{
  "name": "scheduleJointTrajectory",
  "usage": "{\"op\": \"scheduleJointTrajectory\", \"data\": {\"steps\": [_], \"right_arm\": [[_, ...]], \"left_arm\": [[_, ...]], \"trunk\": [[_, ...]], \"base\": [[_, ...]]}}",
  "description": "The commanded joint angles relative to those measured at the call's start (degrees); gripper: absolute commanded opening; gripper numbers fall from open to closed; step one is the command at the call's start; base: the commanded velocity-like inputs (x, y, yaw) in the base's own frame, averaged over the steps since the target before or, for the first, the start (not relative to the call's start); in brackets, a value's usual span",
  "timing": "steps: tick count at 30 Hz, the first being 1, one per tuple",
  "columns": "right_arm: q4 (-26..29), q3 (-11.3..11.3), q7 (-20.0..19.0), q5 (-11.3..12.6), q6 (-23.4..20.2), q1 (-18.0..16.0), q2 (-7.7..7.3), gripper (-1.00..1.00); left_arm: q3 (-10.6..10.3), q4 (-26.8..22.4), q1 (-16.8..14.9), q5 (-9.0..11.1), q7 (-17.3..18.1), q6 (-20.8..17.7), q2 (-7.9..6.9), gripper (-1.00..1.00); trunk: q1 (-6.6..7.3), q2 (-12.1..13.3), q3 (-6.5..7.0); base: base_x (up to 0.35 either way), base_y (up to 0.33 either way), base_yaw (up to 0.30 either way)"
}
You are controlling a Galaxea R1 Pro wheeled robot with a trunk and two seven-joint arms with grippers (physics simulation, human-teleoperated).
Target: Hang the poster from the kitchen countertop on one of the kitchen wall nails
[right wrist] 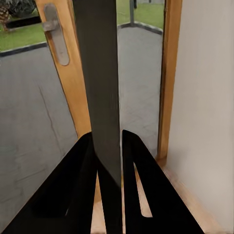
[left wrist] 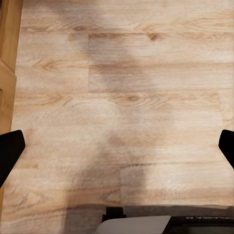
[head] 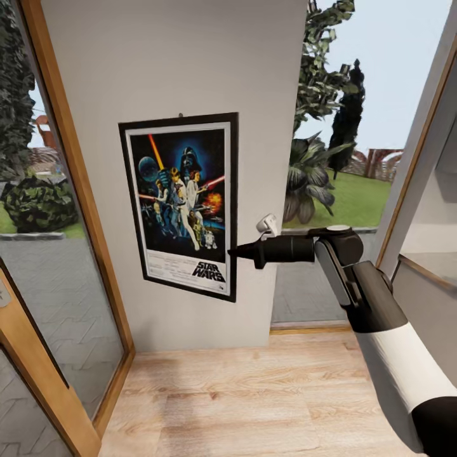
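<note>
Black-framed poster (head: pixel 181 204) hangs upright at frame centre below the wall nail (head: pixel 180 115), its right edge clenched by the right gripper (head: pixel 236 252).

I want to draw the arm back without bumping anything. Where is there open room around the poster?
The wood floor below the poster is bare from the door frame to the window. The grey wall above the poster is bare too. It is tight at the poster's edge, where the right gripper clamps the frame.

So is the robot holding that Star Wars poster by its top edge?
No, the right gripper pinches the poster at its right edge, low down near the bottom corner.
</note>
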State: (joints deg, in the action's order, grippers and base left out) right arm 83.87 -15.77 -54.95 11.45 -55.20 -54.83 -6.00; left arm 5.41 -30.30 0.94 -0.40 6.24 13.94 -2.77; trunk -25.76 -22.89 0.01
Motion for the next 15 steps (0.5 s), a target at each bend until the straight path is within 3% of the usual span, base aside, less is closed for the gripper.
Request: {"op": "scheduleJointTrajectory", "data": {"steps": [1, 8, 15], "right_arm": [[-0.1, -0.05, -0.07, 0.33, -0.74, -0.2, -0.01, -1.0], [-1.38, -0.05, -0.89, 0.45, -1.31, -1.63, 0.02, -1.0], [-2.68, -0.05, -6.84, 0.51, -1.41, -3.37, 0.03, -1.0]], "left_arm": [[0.37, -0.04, 0.03, -0.04, 0.52, 0.04, 0.05, 1.0], [0.39, -0.02, 0.03, -0.04, 0.48, 0.04, 0.04, 1.0], [0.39, -0.02, 0.03, -0.04, 0.47, 0.04, 0.04, 1.0]], "trunk": [[-0.02, -0.03, -0.01], [-0.02, -0.03, -0.01], [-0.02, -0.03, -0.01]], "base": [[0.0, 0.0, 0.0], [0.0, 0.0, 0.0], [0.0, 0.0, 0.0]]}}
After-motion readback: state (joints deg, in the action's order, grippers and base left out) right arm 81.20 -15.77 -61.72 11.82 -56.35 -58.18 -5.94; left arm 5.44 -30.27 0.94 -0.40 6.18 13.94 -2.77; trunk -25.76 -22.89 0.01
